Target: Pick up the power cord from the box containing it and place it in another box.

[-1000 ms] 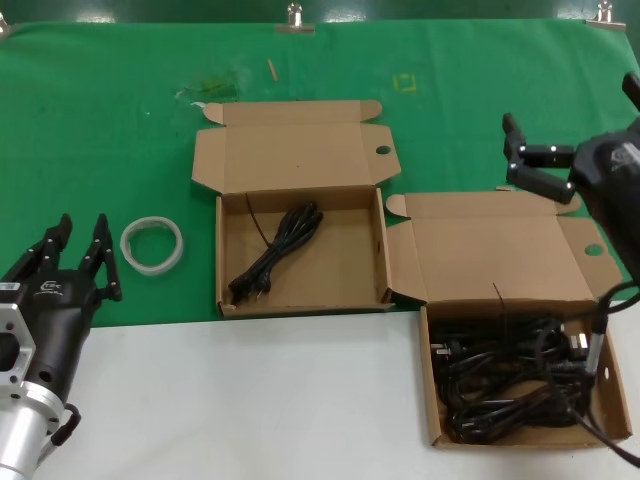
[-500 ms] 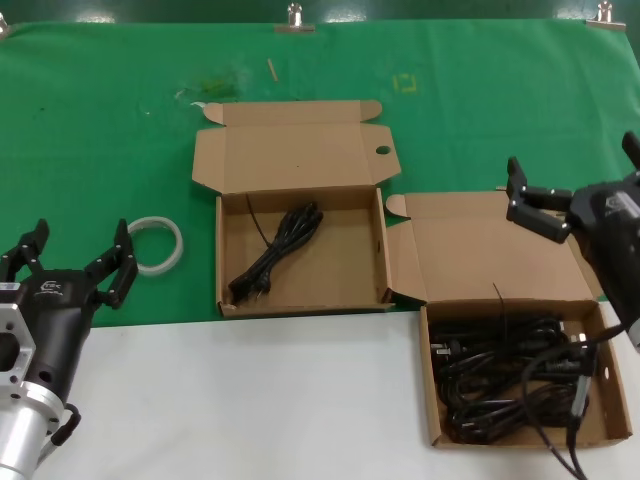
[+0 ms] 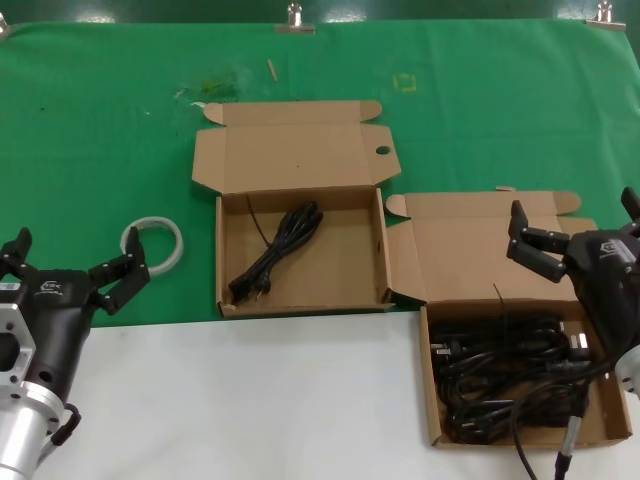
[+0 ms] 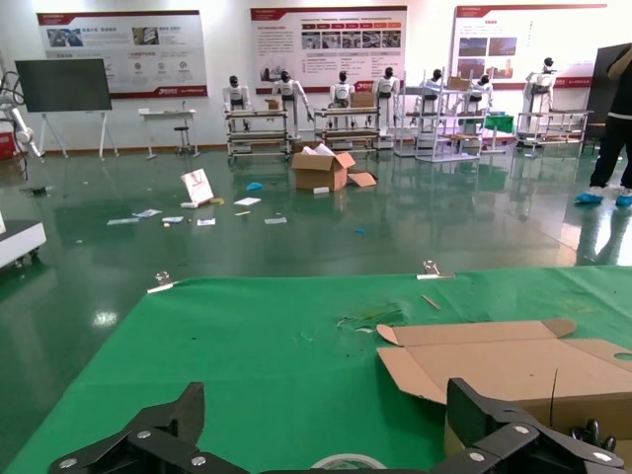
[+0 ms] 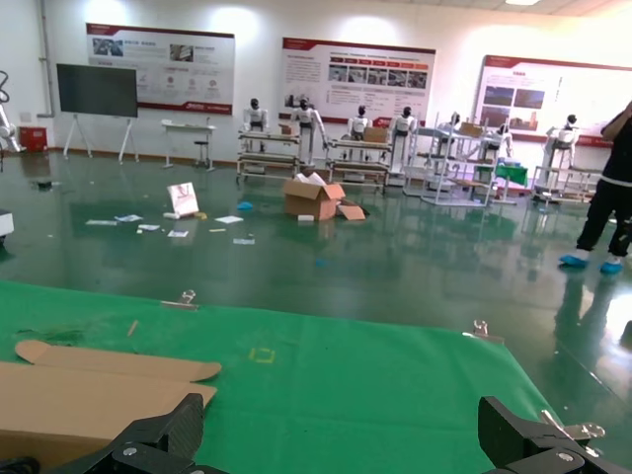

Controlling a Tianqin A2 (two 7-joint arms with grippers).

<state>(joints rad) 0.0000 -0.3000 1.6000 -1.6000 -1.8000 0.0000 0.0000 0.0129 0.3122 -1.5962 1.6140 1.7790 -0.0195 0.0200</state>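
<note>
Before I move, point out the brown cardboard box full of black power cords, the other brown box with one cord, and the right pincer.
Brown cardboard box full of black power cords [image 3: 428, 385]: head view, left wall.
Brown cardboard box with one cord [image 3: 345, 250]: head view, bare floor.
Right pincer [image 3: 575, 228]: head view, between fingertips, open.

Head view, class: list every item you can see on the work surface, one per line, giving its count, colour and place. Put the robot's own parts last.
Table cover: one, green, over the far half of the surface; the near part is white.
Slit-lid box: one, brown cardboard, open, near right, filled with cords.
Tangled power cords: several, black, heaped inside that box; exact count cannot be told.
Plain-lid box: one, brown cardboard, open, centre.
Coiled power cord: one, black, lying in the plain-lid box.
Tape ring: one, whitish and translucent, on the green cover, left of the centre box.
Metal clips: at least two, silver, along the far edge.
Left gripper: one, black, open, near left, beside the ring.
Right gripper: one, black, open, over the slit-lid box's lid.
</note>
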